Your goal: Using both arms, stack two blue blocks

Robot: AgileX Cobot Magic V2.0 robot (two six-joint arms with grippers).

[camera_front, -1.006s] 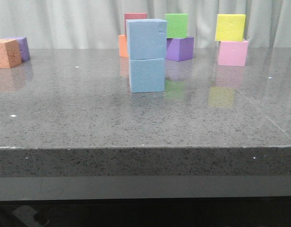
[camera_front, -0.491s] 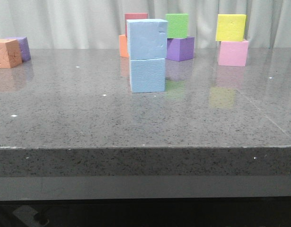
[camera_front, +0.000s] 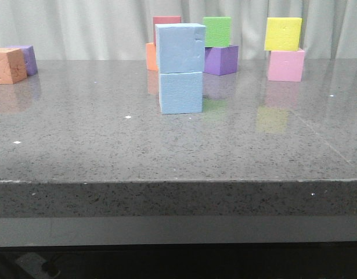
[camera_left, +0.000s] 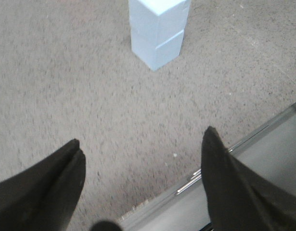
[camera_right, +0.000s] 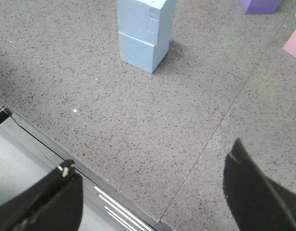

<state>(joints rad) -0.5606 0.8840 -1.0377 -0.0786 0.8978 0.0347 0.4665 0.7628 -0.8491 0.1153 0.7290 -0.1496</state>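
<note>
Both our grippers hang empty, jaws wide, near the table edge.

From our left gripper (camera_left: 143, 154) and right gripper (camera_right: 152, 178) outward across the grey table (camera_front: 108, 145), we see the upper blue block (camera_front: 180, 48) resting on the lower blue block (camera_front: 181, 92), slightly offset, with other coloured cubes (camera_front: 282, 49) well behind.

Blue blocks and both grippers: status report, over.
Left gripper open, empty, back at table edge. Right gripper open, empty, likewise. Top blue block sits on bottom blue block, stack upright. Nothing in the way.
</note>
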